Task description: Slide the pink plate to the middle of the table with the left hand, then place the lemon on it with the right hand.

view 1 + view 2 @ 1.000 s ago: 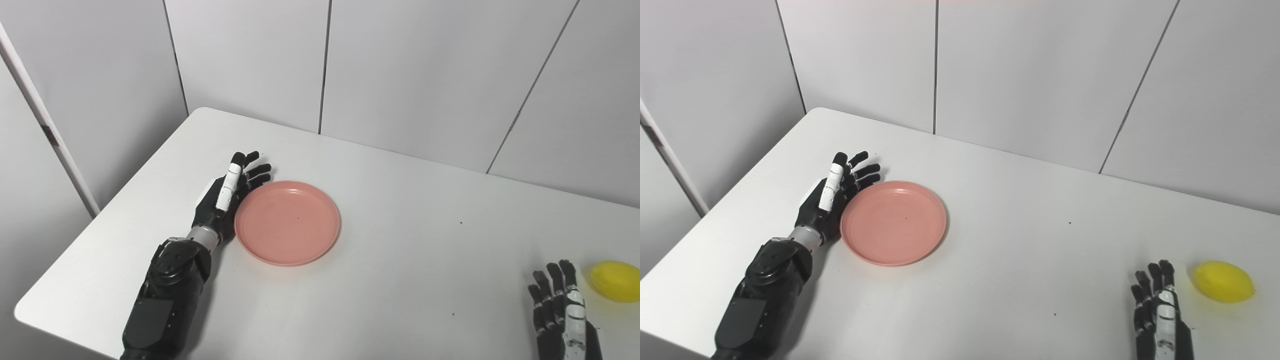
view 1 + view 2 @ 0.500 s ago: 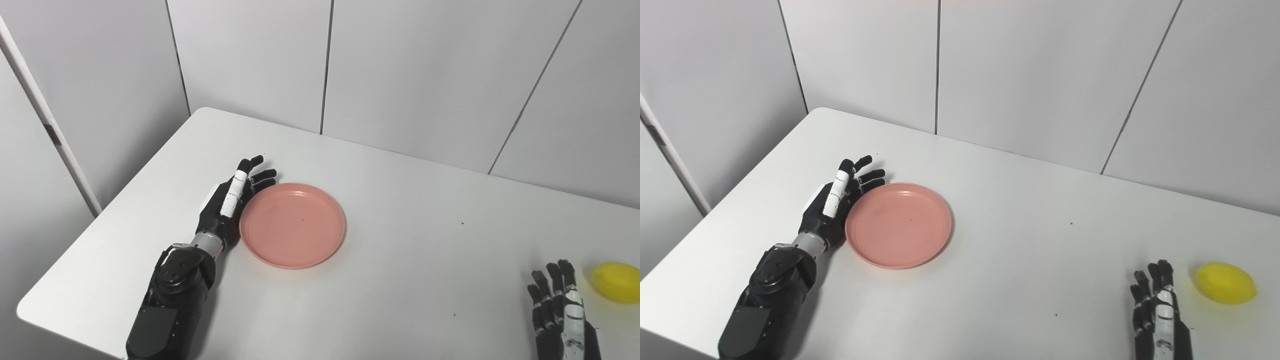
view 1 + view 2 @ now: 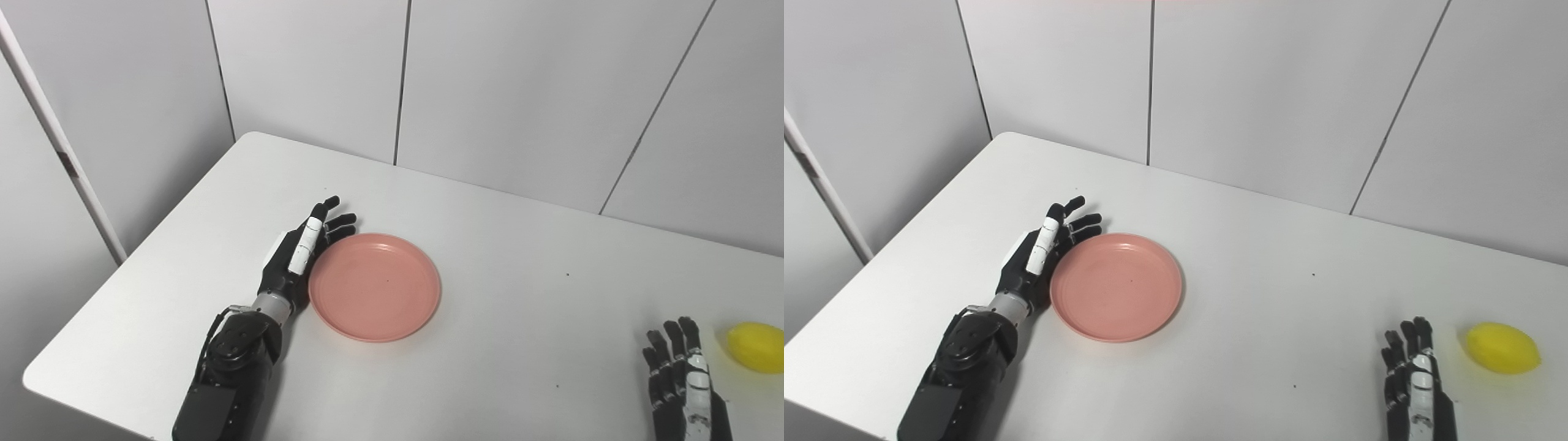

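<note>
I see my left hand [image 3: 298, 257] standing edge-on against the left rim of the pink plate [image 3: 375, 286], fingers [image 3: 335, 220] straight and spread, grasping nothing. The plate lies flat on the white counter [image 3: 502, 245], left of centre. My right hand [image 3: 1415, 383] rests released at the near right, the lemon [image 3: 1502, 348] just beside it to the right, not touching.

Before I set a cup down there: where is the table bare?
Bare: the wide stretch between the pink plate and the right hand, and the far strip along the wall. Crowded: left hand against the plate; lemon beside the right hand.
</note>
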Controlling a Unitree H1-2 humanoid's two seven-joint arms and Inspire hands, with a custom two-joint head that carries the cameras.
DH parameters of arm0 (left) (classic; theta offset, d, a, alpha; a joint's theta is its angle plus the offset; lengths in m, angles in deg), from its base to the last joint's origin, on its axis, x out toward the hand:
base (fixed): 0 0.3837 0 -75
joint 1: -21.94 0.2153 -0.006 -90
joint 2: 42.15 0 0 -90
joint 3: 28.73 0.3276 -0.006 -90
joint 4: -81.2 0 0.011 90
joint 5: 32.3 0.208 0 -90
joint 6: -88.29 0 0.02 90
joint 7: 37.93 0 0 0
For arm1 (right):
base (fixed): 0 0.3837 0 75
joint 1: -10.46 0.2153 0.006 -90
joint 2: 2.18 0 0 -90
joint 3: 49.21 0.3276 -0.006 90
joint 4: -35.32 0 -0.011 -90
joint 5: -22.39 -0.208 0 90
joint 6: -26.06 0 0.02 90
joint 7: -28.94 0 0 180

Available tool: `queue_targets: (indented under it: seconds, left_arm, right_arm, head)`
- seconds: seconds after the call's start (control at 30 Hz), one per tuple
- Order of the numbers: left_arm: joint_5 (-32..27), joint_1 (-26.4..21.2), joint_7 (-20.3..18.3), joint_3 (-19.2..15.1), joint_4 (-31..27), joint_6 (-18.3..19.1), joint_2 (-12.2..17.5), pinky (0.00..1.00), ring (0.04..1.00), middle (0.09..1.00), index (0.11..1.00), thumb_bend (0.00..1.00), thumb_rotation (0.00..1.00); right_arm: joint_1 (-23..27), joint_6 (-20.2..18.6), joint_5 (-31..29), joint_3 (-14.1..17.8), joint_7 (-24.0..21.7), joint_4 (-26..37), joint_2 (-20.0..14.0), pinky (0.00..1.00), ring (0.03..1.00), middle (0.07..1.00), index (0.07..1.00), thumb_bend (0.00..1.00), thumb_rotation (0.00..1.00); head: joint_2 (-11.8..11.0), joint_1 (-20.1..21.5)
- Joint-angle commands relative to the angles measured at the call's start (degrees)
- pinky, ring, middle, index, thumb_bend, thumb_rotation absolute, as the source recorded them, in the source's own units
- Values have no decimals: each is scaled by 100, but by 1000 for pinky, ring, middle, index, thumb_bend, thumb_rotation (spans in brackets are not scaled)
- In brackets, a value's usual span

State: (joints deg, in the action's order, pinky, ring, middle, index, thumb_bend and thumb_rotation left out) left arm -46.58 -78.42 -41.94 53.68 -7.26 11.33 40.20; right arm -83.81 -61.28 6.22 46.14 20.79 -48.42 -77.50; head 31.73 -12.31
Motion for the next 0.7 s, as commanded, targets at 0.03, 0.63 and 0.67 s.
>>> queue_targets:
  seconds: [0.03, 0.63, 0.67]
  left_arm:
    - [57, 206, 44, 120, 72, 273, -167, 857, 812, 804, 892, 933, 859]
    - [227, 359, 324, 285, -362, 439, -740, 894, 842, 838, 894, 932, 858]
    - [239, 374, 317, 314, -388, 460, -754, 895, 843, 840, 896, 928, 859]
  right_arm:
    - [-115, 194, -66, -92, -56, -304, 144, 1000, 966, 979, 974, 653, 837]
    - [-124, 167, 56, -130, 30, -211, 256, 995, 956, 969, 960, 669, 840]
    - [-132, 159, 52, -133, 25, -197, 258, 996, 957, 970, 960, 667, 842]
  head:
    - [10, 15]
    - [40, 100]
    - [46, 112]
